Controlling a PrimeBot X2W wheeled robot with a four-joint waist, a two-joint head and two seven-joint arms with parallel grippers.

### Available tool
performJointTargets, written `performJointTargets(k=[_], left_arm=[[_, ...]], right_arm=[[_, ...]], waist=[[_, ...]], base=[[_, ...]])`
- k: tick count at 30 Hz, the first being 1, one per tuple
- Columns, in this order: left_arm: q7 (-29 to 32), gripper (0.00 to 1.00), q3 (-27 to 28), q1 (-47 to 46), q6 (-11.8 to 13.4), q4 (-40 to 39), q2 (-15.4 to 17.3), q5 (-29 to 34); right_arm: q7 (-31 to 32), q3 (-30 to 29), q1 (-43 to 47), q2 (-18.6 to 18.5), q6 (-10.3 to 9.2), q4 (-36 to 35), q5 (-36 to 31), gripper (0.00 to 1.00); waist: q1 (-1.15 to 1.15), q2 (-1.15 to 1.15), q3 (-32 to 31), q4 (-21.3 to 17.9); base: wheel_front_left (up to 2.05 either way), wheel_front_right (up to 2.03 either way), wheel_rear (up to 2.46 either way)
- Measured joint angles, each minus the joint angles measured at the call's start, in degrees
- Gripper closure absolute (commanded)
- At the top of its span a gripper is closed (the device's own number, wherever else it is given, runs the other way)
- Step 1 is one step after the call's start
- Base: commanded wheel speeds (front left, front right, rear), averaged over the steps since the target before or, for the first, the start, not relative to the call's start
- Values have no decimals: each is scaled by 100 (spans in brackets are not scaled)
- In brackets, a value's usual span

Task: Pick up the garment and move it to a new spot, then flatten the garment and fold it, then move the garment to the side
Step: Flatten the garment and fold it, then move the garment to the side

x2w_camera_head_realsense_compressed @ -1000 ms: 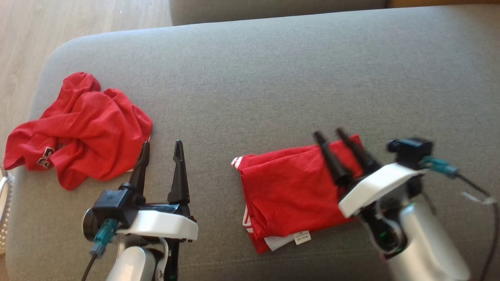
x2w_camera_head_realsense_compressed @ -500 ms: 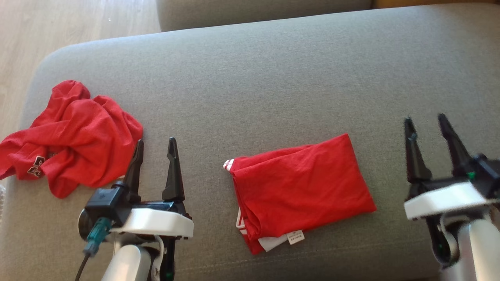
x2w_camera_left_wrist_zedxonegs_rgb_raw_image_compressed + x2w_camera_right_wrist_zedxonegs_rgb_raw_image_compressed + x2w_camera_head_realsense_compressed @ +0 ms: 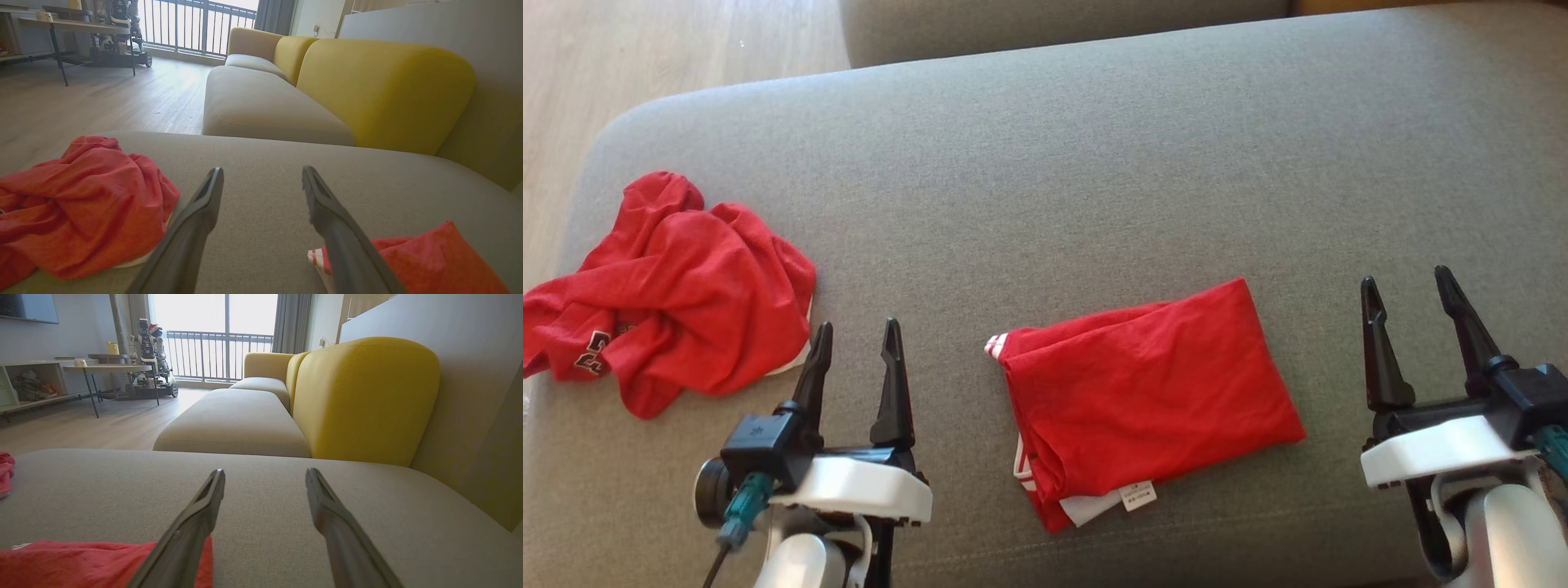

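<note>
The folded garment [image 3: 1147, 400] lies at lower centre on the sofa cushion [image 3: 1054, 163], between the left hand [image 3: 858, 325] and the right hand [image 3: 1405, 276], both spread apart and empty. To shift it aside neatly, pinch opposite edges through all layers and lift evenly.

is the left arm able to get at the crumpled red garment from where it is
Probably yes: the open left pincer sits just beside the crumpled red garment, with nothing between them.
</note>
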Motion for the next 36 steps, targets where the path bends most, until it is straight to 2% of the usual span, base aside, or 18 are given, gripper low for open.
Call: performJointTargets(k=[14,22,28,32,36], left_arm=[[0,0,-110,10,7,14,0,-20],[0,0,-131,2,4,16,0,-21],[0,0,-129,-120,0,23,0,-21],[0,0,-120,-199,-1,12,0,-21],[0,0,-115,-237,-51,-88,0,-78]], right_arm=[[0,42,1,4,0,-2,115,0],[43,356,-8,7,0,787,315,0],[343,488,-294,7,0,1314,493,0],[487,530,-470,5,0,1702,998,0],[576,614,-623,4,0,2023,1145,0]], waist=[[0,0,2,105],[0,0,157,164],[0,0,374,256],[0,0,496,324],[0,0,568,395]], base=[[0,0,0],[0,0,0],[0,0,0],[0,0,0],[0,0,0]])
